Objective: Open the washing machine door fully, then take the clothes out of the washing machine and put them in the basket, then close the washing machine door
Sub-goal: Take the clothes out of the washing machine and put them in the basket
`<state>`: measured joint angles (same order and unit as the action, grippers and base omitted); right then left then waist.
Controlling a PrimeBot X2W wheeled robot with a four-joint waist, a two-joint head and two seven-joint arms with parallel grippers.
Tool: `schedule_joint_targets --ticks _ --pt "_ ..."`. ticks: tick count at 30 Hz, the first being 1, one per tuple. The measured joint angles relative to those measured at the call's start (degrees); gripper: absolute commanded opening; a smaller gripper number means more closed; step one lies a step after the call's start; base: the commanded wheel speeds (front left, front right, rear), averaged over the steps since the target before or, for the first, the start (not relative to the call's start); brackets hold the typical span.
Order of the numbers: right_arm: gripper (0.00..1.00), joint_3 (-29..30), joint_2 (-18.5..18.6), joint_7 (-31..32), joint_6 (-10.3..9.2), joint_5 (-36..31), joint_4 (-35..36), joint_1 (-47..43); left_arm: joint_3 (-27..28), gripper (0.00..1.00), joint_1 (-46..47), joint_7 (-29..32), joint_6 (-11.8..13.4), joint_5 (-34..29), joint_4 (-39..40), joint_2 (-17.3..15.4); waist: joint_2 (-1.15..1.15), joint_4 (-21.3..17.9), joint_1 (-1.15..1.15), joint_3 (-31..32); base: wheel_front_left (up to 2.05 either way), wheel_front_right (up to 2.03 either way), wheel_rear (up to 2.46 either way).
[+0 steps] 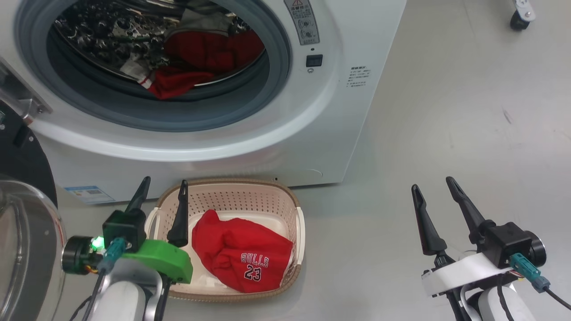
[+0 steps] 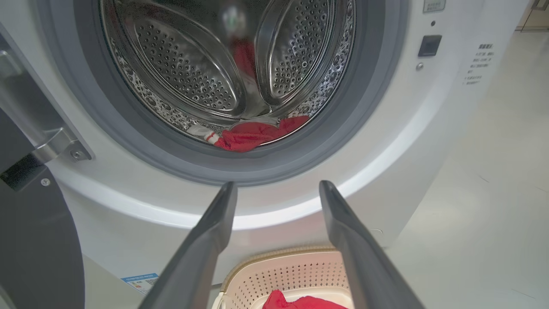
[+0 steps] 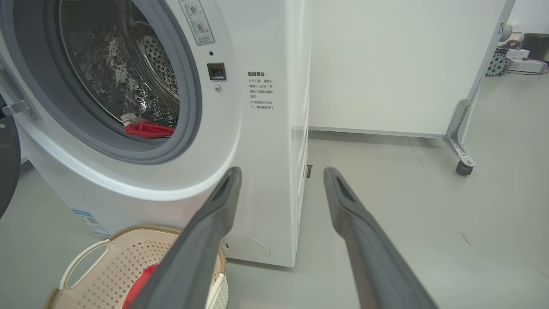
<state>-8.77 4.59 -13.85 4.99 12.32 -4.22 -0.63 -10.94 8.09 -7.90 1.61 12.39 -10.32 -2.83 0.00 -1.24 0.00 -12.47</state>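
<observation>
The washing machine door (image 1: 24, 209) stands swung open at the left side of the white washing machine (image 1: 348, 111). Its black rim and clear glass bowl are at the lower left of the head view. Inside the steel drum (image 2: 188, 68), red clothes (image 1: 200, 58) with a small white, red-striped part lie at the bottom front, just behind the grey gasket (image 1: 187, 113). The cream basket (image 1: 236, 200) stands on the grey floor (image 1: 446, 133), just in front of the machine and below its opening. A red jersey (image 1: 243, 256) printed "BULLS 23" lies inside the basket. The left claw (image 1: 164, 183) hovers at the left end of the basket, its two fingers spread apart and holding nothing. The right claw (image 1: 432, 183) is over the floor, well apart from the basket, also spread and with nothing in it.
</observation>
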Motion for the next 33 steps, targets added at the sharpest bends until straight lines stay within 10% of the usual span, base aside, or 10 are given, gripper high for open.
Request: schedule_joint_targets --ticks 15,33 --pt "1.00 -1.60 -0.56 0.15 0.48 0.22 1.29 5.93 0.67 1.00 23.30 15.33 -5.00 3.19 -8.96 -2.46 0.00 -2.73 0.00 -11.78 0.00 0.00 0.00" --pt "1.00 -4.41 -1.52 -0.35 0.92 3.38 -0.63 11.76 2.75 1.00 46.32 29.77 -6.72 0.01 -16.62 -13.63 0.00 -9.92 0.01 -23.29 0.00 0.00 0.00"
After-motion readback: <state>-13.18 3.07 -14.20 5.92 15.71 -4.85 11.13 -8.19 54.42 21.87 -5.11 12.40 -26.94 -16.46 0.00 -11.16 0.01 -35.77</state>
